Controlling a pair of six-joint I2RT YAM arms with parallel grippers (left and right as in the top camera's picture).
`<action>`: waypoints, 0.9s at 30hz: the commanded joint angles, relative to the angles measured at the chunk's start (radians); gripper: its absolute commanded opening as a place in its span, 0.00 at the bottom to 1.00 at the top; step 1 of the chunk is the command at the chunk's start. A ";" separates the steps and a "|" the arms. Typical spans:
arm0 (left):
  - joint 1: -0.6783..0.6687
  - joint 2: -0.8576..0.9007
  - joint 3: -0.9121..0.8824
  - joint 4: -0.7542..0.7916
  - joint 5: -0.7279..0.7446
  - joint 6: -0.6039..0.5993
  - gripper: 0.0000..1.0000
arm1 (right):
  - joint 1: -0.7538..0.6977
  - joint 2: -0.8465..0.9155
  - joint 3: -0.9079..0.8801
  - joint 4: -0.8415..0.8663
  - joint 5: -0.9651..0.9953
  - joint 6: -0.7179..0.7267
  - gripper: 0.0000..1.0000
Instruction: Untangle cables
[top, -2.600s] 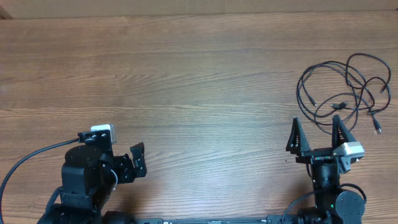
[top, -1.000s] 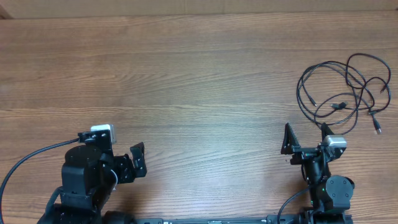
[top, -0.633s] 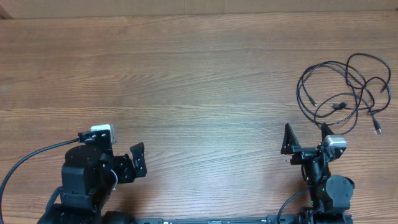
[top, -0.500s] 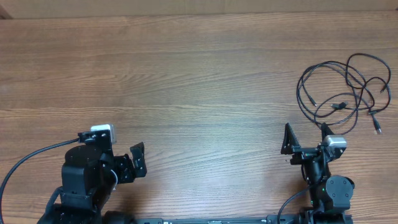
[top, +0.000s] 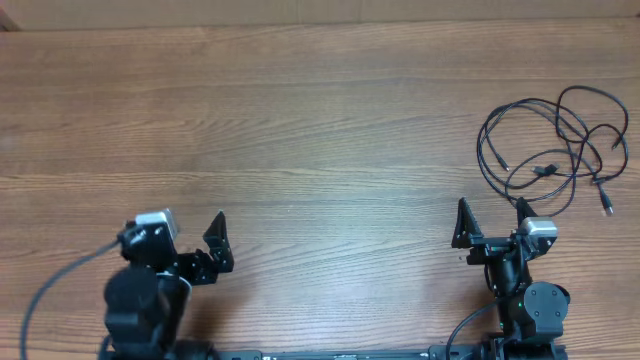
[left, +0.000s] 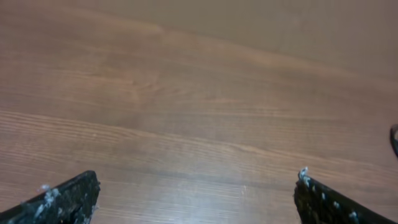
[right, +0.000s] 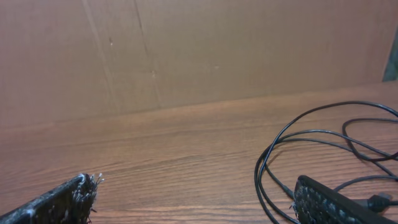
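Observation:
The cables (top: 545, 169) are thin black cords with small plugs, lying in a loose tangle of loops on the wooden table at the far right. My right gripper (top: 490, 222) is open and empty, just in front of and to the left of the tangle, and it touches nothing. In the right wrist view the cable loops (right: 258, 168) curve beside the right finger of the open jaws (right: 196, 186). My left gripper (top: 190, 245) is open and empty at the front left, far from the cables. Its wrist view shows only bare wood between the jaws (left: 196, 183).
A brown cardboard wall (right: 186, 50) stands along the table's far edge. A thick black robot cable (top: 50, 290) trails off the left arm at the front left. The wooden table (top: 300, 130) spreads between the arms and the wall.
My left arm has turned, so its gripper now points up the table. My right gripper earlier drew back left from the tangle and has stayed still for the last second.

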 joint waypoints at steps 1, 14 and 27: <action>0.013 -0.127 -0.171 0.165 0.047 0.021 1.00 | -0.008 -0.008 -0.010 0.007 -0.006 -0.002 1.00; 0.020 -0.321 -0.514 0.702 0.005 0.075 1.00 | -0.008 -0.008 -0.010 0.007 -0.006 -0.002 1.00; 0.024 -0.321 -0.576 0.614 -0.007 0.220 0.99 | -0.008 -0.008 -0.010 0.007 -0.006 -0.002 1.00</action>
